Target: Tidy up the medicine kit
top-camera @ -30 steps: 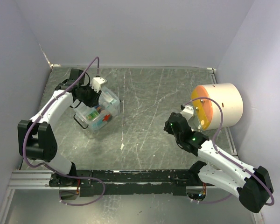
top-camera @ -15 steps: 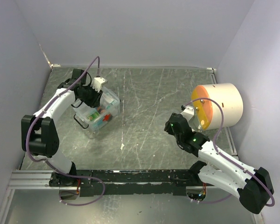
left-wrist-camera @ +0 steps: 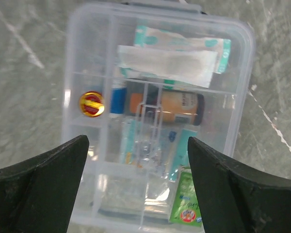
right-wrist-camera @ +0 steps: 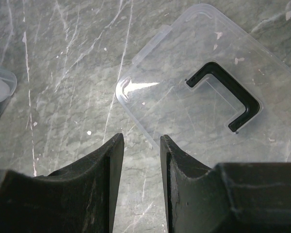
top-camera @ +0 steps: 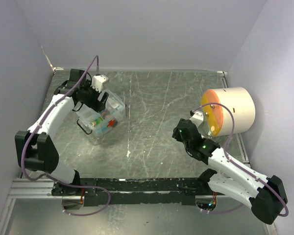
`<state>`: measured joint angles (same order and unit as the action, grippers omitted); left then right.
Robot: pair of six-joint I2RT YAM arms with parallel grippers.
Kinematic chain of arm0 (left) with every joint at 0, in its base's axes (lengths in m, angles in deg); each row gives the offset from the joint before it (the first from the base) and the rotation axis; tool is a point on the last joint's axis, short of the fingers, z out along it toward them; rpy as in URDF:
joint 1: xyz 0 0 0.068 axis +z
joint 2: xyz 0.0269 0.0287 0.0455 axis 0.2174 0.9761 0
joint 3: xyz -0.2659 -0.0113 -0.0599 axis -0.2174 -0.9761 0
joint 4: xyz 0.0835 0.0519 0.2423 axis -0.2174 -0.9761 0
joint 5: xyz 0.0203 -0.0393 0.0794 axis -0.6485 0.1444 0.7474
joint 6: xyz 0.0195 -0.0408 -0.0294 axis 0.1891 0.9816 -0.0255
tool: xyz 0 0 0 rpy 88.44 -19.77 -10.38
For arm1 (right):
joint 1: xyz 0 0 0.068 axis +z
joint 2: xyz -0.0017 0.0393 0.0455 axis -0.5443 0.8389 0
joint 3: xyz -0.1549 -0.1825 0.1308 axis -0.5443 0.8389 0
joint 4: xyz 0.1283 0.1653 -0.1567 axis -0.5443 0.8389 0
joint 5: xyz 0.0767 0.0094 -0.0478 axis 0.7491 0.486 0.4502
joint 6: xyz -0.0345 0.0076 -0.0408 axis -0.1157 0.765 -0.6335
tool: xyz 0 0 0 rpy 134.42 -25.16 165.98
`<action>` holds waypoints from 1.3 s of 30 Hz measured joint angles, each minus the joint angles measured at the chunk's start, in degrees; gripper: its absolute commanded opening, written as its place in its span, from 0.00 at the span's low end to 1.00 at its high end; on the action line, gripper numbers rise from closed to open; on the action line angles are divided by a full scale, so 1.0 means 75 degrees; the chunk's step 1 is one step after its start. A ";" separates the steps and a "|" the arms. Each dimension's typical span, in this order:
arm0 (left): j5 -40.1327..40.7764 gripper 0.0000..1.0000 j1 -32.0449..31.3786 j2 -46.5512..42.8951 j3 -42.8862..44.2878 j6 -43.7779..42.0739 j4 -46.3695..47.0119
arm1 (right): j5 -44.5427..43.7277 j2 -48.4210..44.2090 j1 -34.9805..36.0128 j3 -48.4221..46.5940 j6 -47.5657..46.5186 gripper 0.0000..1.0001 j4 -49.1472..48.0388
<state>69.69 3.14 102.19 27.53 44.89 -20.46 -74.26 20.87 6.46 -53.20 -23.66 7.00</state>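
I count one medicine kit (top-camera: 107, 121), a clear divided box at the far left of the table (top-camera: 157, 98), with one brown bottle (left-wrist-camera: 165, 108) and one gold tin (left-wrist-camera: 92, 104) inside, my left pincer (left-wrist-camera: 137, 141) spread wide above it, and my right pincer (right-wrist-camera: 141, 137) only narrowly apart, gripping nothing.

Pale lilac walls (top-camera: 137, 34) enclose a scratched grey-green tabletop (top-camera: 157, 112).

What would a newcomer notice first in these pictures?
The big cream cylinder with an orange face at the right edge of the table stands out first. Then comes the clear medicine kit at the left rear, packed with colourful supplies, with the left tool open above it.
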 measured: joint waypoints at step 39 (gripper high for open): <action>-0.1093 0.67 0.2025 0.0134 -0.1329 0.5744 0.1620 | 0.0070 0.0796 0.0000 -0.0280 -0.0172 0.37 0.0029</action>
<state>61.49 18.33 103.19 17.57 87.97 -8.30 -73.74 26.84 6.46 -55.30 -24.95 7.22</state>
